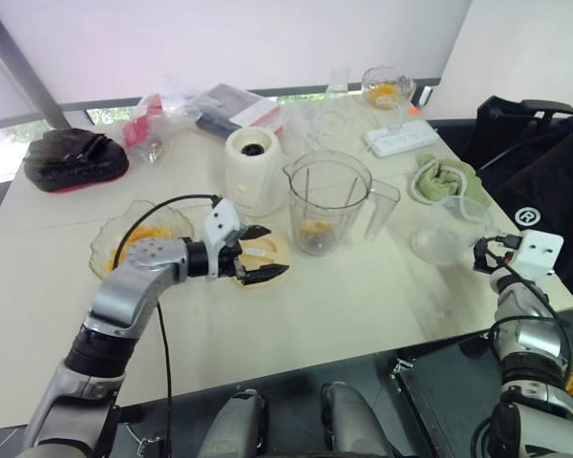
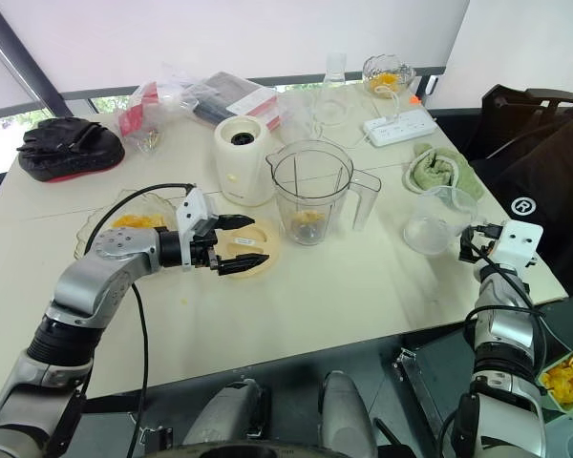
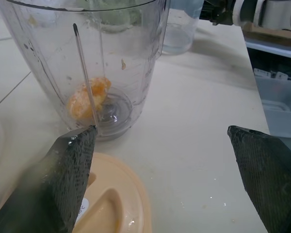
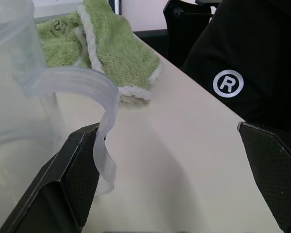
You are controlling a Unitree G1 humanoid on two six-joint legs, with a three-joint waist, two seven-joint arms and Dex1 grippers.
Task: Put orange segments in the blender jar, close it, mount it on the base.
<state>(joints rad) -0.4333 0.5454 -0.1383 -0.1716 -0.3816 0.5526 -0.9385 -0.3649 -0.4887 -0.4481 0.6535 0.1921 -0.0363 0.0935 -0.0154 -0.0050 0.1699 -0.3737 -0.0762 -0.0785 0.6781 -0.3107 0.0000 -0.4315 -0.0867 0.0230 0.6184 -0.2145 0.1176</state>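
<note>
Blender jar (image 1: pixel 327 205) stands upright and uncovered in the middle of the table (image 1: pixel 363 305). Its cream base (image 1: pixel 251 172) is just beside it on the robot's left, with nothing mounted on it. From where I'm watching, taking a clear pitcher by its handle with the right gripper looks like the step in hand.

The peach lid (image 3: pixel 114 204) lies flat on the table, just beside the foot of the jar. The left gripper (image 1: pixel 272 253) hangs over it with its two black fingers spread wide apart and nothing between them.

To close the jar well later, I'd want the fingers to come straight down and pinch the raised ridge on the lid's top rather than its thin rim. Then lift the lid level, carry it over the mouth and set it down square, since a tilted lid would likely catch on the spout.

Off at the right edge, the right gripper (image 4: pixel 167 126) is also spread and empty, near the handle of the clear pitcher (image 1: pixel 449 229). It could later help by steadying the jar.

An orange segment (image 3: pixel 87 99) sits at the jar's bottom, and more fruit sits in the glass dish (image 1: pixel 124 239).
</note>
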